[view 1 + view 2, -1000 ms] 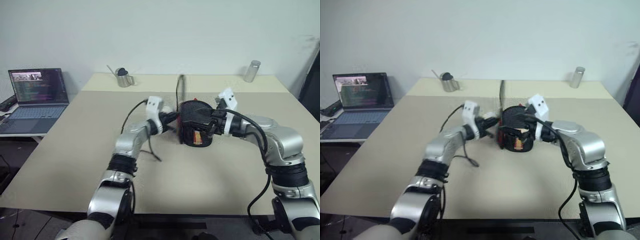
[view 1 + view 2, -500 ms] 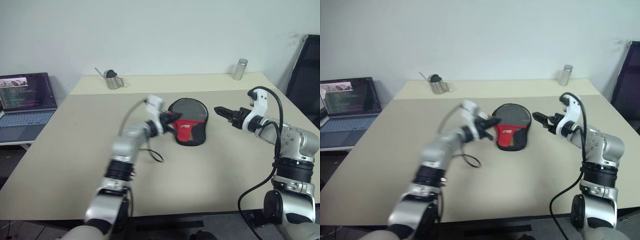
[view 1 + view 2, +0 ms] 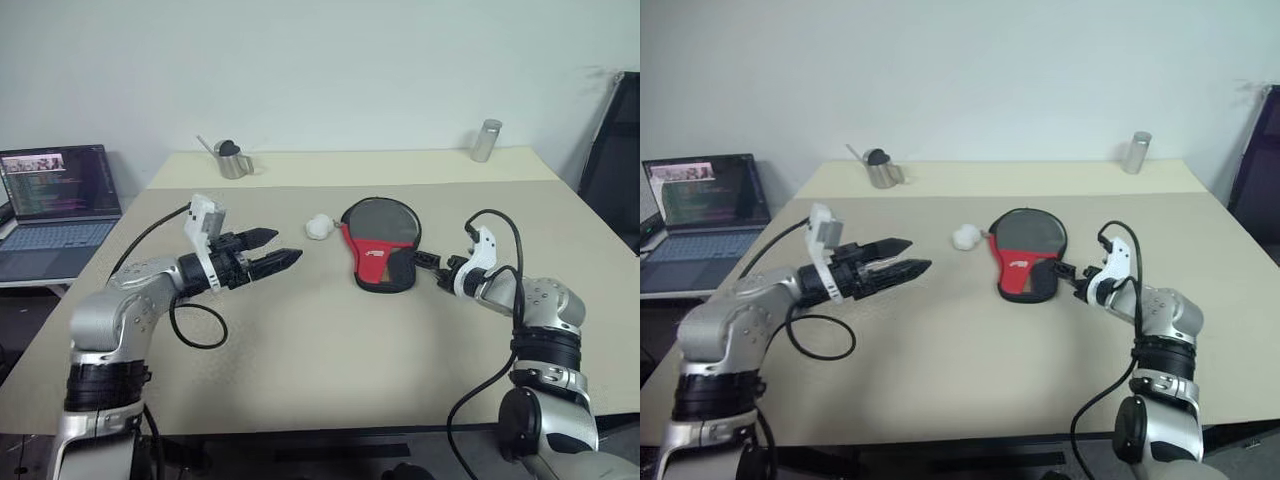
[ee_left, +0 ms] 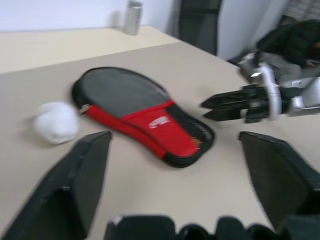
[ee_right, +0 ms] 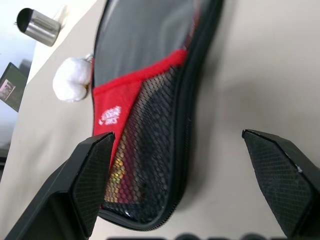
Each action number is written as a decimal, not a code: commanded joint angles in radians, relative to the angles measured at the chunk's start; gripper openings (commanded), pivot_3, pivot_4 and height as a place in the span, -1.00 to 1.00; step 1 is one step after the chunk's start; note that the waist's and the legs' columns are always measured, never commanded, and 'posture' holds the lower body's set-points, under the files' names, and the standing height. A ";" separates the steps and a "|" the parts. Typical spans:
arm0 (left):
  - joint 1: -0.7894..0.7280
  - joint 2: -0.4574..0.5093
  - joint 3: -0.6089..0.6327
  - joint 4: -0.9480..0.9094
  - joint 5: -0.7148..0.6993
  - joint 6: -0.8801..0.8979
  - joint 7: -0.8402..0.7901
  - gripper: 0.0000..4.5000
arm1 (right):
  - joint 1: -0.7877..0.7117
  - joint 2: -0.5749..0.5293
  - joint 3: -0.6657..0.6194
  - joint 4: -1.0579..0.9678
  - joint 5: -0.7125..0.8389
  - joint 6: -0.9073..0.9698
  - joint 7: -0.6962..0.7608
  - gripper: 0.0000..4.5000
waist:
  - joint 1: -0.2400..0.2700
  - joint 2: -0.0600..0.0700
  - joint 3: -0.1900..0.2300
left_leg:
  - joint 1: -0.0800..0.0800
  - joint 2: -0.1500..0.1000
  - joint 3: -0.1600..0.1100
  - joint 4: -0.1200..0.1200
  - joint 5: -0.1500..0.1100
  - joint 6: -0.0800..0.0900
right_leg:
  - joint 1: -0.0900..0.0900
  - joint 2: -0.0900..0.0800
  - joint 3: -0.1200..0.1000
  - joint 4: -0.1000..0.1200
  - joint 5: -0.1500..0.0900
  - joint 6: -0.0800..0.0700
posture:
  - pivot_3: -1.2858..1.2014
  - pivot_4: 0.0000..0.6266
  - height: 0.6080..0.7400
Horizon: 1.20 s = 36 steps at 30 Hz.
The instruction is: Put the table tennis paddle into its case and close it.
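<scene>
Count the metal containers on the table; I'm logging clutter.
2: a metal cup at the far left edge, a metal canister at the far right edge.

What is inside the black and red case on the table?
Through the mesh of the case something tan and red shows, likely the paddle's handle. The rest is covered by fabric.
</scene>
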 commanded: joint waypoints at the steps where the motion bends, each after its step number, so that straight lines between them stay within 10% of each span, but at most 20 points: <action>1: 0.031 0.021 0.018 -0.076 -0.030 0.008 0.009 0.99 | -0.005 0.009 0.014 0.011 0.014 -0.012 0.007 1.00 | -0.001 0.000 0.000 | 0.000 0.000 0.000 0.000 0.000 0.000 | 0.000 0.000 0.000 0.000 0.000 0.000 | 0.03 -0.52 1.00; 22: 0.113 0.043 -0.001 -0.194 -0.061 0.017 0.060 0.99 | -0.015 0.202 0.091 0.036 -0.001 -0.052 -0.005 1.00 | -0.025 -0.001 -0.002 | 0.007 0.004 0.003 -0.001 -0.001 0.001 | 0.003 0.005 0.004 0.002 0.001 -0.001 | 0.03 -0.52 1.00; 36: 0.101 0.059 -0.013 -0.180 -0.051 0.001 0.056 1.00 | -0.023 0.175 0.062 0.118 0.017 -0.117 -0.073 -0.94 | -0.025 -0.001 -0.003 | 0.023 0.010 0.004 -0.002 -0.003 0.004 | 0.020 0.009 0.003 -0.001 0.002 -0.004 | 0.03 -0.52 1.00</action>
